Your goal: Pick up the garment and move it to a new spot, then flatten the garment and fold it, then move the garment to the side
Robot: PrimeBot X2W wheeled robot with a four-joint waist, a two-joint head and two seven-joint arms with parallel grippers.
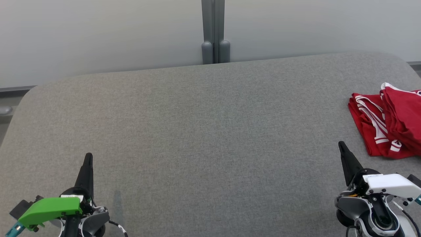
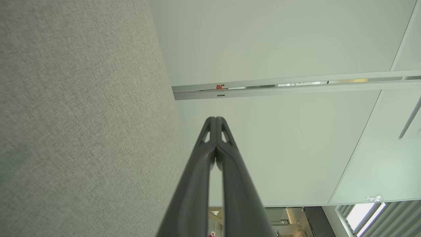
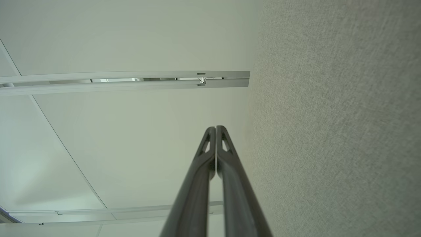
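Note:
The garment is red with white stripes and lies folded in a bundle at the right edge of the grey fabric surface, partly cut off by the head view's edge. My right gripper is shut and holds nothing, its tip just left of and below the garment, apart from it. At the lower left my left gripper is shut and holds nothing, far from the garment. Both wrist views show the closed fingers, left gripper and right gripper, with the grey surface alongside.
A pale wall with a grey vertical post stands behind the far edge of the surface. The surface has rounded corners at the far left and far right. Wide bare fabric stretches between the two grippers.

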